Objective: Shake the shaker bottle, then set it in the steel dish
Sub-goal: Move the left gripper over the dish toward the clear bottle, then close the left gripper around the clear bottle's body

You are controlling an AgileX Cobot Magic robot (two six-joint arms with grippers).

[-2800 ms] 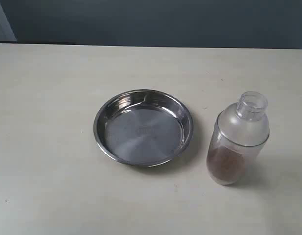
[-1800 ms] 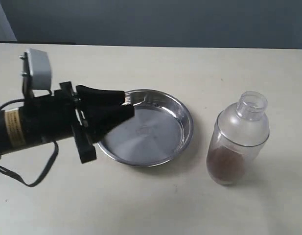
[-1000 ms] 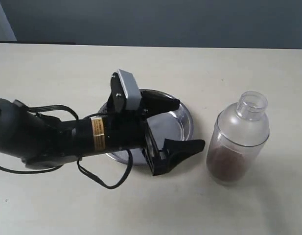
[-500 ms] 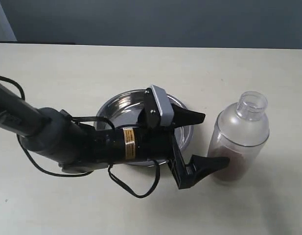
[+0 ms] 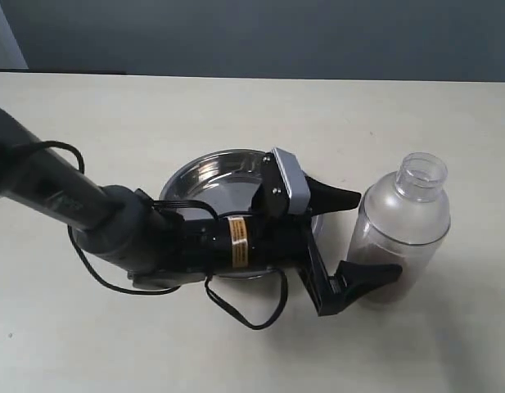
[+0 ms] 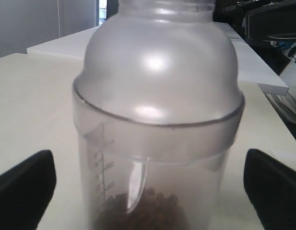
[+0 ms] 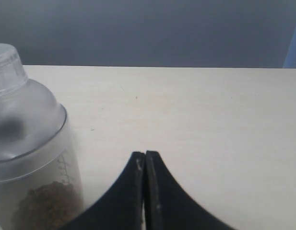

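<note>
One shaker bottle [image 5: 399, 237] stands upright on the desk [image 5: 113, 123] beside the steel dish [image 5: 205, 172], its scale marks [image 6: 100, 165] unreadable. Left gripper [image 5: 378, 233] jaws, spread wide, flank it, closer than half a second ago; right gripper [image 7: 145, 155] jaws are closed.

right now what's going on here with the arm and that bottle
The left tool, open, reaches across the round shiny steel dish and straddles the frosted clear plastic shaker bottle of brown granules, not yet gripping it. The bottle stands upright on the beige table beside the dish, not in it. The right tool is shut, holding nothing.
</note>
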